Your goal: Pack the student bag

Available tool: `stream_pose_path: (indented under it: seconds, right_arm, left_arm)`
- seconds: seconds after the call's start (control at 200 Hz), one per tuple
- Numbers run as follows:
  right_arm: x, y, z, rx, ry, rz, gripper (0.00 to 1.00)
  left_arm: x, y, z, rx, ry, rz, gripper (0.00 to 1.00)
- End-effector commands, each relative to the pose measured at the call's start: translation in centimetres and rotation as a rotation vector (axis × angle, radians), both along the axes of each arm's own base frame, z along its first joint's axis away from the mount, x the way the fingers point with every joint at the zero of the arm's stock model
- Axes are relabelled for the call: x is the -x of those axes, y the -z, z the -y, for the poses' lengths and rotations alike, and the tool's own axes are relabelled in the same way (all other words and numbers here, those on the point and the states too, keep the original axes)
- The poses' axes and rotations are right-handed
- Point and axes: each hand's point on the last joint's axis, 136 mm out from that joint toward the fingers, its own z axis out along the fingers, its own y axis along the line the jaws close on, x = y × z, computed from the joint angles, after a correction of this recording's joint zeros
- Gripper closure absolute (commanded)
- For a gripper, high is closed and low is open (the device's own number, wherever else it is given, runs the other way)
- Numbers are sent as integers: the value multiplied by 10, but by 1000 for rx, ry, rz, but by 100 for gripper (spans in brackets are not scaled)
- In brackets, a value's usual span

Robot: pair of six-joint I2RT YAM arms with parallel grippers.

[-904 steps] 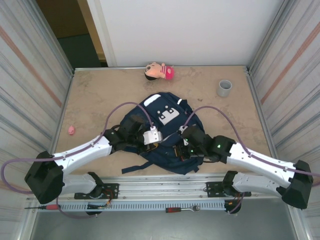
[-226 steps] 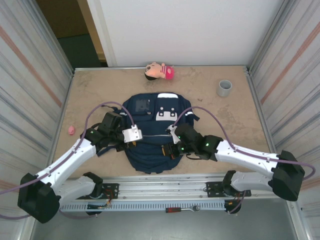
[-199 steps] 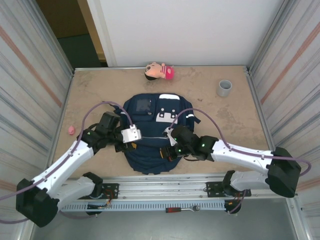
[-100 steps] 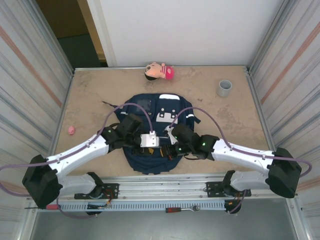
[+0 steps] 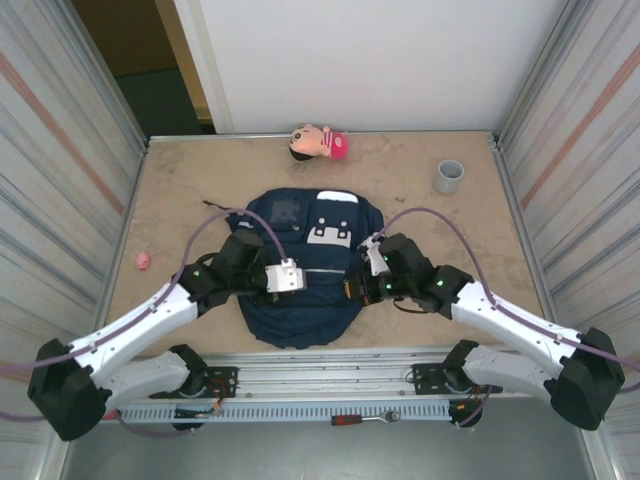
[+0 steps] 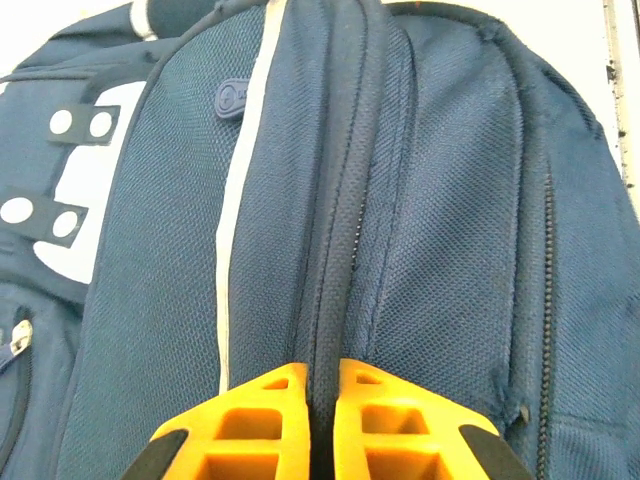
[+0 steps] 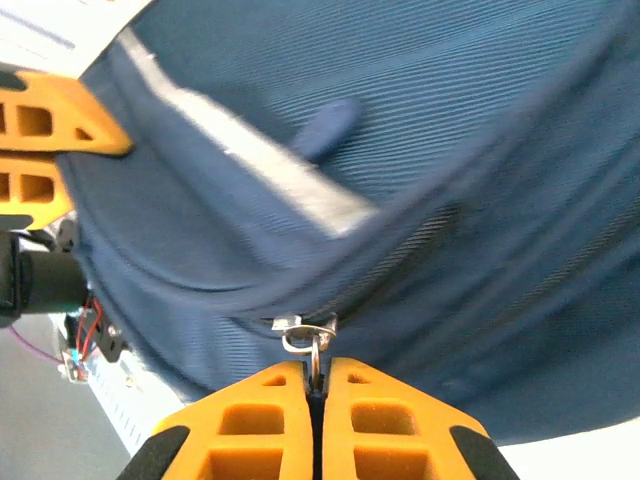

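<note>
- Small pink obj lies on table, far L, well apart from the rest.
- L gripper is down on the bag's L-centre. Its orange fingers are pressed together, pinching a raised fold along the zip seam.
- Student bag lies flat mid-table, near the front edge, between both arms. White patch faces the far side, and a doll-head toy sits beyond it at the back.
- R gripper is at the bag's R-centre, near the L one. Jaws are closed tight on a small metal zip pull. Fabric looks tugged up there, but blur makes that unsure.
- Grey cup stands far R, apart from the bag.
</note>
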Motion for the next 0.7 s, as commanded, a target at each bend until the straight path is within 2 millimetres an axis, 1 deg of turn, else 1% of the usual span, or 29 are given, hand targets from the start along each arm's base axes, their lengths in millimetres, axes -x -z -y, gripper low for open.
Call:
stream_pose_path:
  seconds: [0.0,0.06,0.09,0.175,0.266,0.326,0.381,0.431,0.476,0.556,0.591,0.641,0.697]
  right_arm:
    - [6,9,15,56,-17,-23,100]
    - [6,5,6,27,-38,-20,100]
    - [7,4,2,19,-47,-20,100]
    - [8,0,-9,-1,-75,-5,100]
    - [8,-2,-14,-1,-92,2,100]
    - [8,-4,-15,-2,-97,3,100]
    - [8,-5,-16,-8,-99,7,100]
    - [9,-6,-17,-12,-102,8,100]
    - [8,-7,-17,-14,-102,8,100]
    - [9,-7,-17,-16,-102,6,100]
    - [9,-7,-18,-18,-105,7,100]
    - [10,-7,-18,-23,-108,6,100]
    - [10,-7,-18,-23,-108,3,100]
  left_arm:
    - [10,14,-31,-92,-41,-31,95]
    - [13,11,-29,-72,-28,-38,92]
    - [14,10,-27,-58,-21,-45,88]
    - [17,1,-15,-15,-3,-74,70]
    - [16,-12,4,24,19,-76,51]
    - [14,-17,20,42,27,-64,43]
    - [15,-19,35,50,58,-67,38]
    - [15,-20,46,49,77,-68,37]
    - [14,-15,54,32,88,-79,36]
    - [8,-9,66,25,89,-89,38]
    - [6,-6,69,21,86,-94,41]
    - [-1,-1,73,13,61,-89,48]
    - [-4,2,76,4,52,-95,59]
